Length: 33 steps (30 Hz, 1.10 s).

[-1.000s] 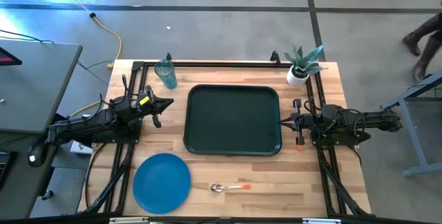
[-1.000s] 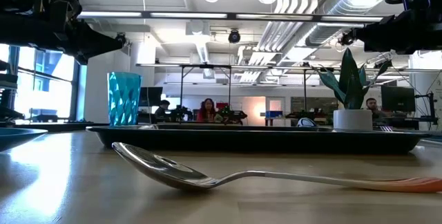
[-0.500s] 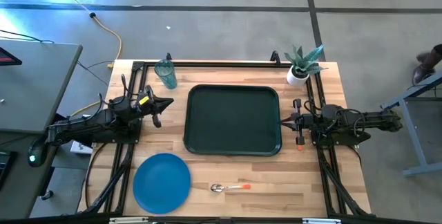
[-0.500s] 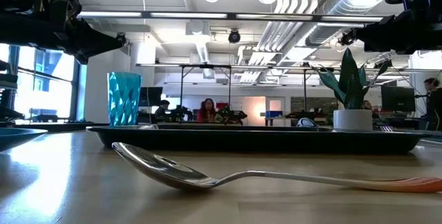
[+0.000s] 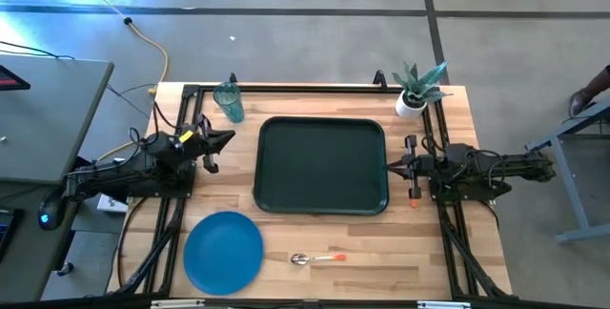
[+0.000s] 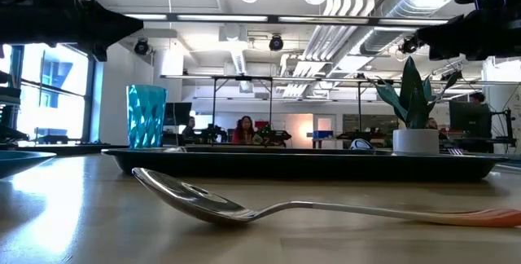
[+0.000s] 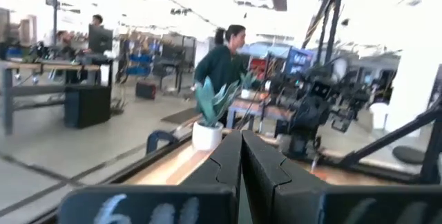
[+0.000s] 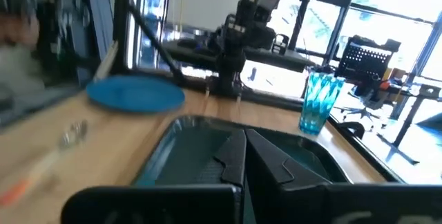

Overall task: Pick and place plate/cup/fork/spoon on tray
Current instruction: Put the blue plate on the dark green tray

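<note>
My left fingers (image 5: 226,138) hover pressed together beside the cup (image 5: 229,102); the plate (image 5: 223,252) lies near-left, the spoon (image 5: 316,257) near the empty tray (image 5: 321,165). A potted plant (image 5: 416,90) stands far-right above my right fingers (image 5: 392,166), also pressed together.

Closed right tool (image 8: 244,156) above tray (image 8: 185,148), cup (image 8: 318,102) beyond.

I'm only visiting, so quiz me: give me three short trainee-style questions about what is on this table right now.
1. True or false: the tray has nothing on it.
2. Which lies nearest the spoon: A) the cup, B) the plate, C) the potted plant?
3. Fill in: the left tool and the right tool are both ____.

Key: 1 true; 2 B; 3 shut.
</note>
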Available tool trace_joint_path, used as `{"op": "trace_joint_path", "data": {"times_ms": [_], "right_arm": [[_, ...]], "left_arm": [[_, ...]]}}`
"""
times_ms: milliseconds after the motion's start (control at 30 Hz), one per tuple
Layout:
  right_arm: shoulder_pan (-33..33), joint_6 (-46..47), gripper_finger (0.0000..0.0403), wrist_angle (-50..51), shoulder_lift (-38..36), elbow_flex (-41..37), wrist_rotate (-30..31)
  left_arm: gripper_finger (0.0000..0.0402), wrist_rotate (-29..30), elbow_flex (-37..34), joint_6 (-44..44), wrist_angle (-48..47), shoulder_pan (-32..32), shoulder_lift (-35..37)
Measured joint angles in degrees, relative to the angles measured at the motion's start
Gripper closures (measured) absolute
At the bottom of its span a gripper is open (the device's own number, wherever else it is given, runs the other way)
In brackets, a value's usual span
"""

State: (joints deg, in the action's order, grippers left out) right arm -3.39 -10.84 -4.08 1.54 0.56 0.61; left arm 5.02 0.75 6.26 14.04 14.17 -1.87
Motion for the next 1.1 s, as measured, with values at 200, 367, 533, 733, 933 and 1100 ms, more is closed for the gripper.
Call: {"op": "trace_joint_path", "data": {"times_ms": [200,367,533,733,933,1100], "right_arm": [[0.01,7.74,0.0403,-9.95,0.00,0.00,-0.18],[0.12,7.21,0.0403,-13.33,-0.02,0.00,7.64],[0.12,7.56,0.0401,-9.11,0.44,0.00,17.52],[0.63,9.30,0.0370,-8.48,1.01,0.00,24.19],[3.09,17.85,0.0304,-6.10,2.08,0.00,24.16],[4.12,22.85,0.0268,-2.63,6.17,0.00,23.04]], "left_arm": [[0.0398,5.91,0.00,2.76,0.53,0.02,-1.52],[0.0398,11.15,0.00,4.70,1.27,0.04,-6.88],[0.0398,12.29,0.00,6.03,6.22,0.04,-14.05],[0.0398,16.66,-0.02,6.12,15.44,0.04,-22.72],[0.0397,18.05,-0.02,6.34,19.89,0.04,-31.36],[0.0377,16.38,1.31,8.75,19.30,0.02,-38.16]]}}
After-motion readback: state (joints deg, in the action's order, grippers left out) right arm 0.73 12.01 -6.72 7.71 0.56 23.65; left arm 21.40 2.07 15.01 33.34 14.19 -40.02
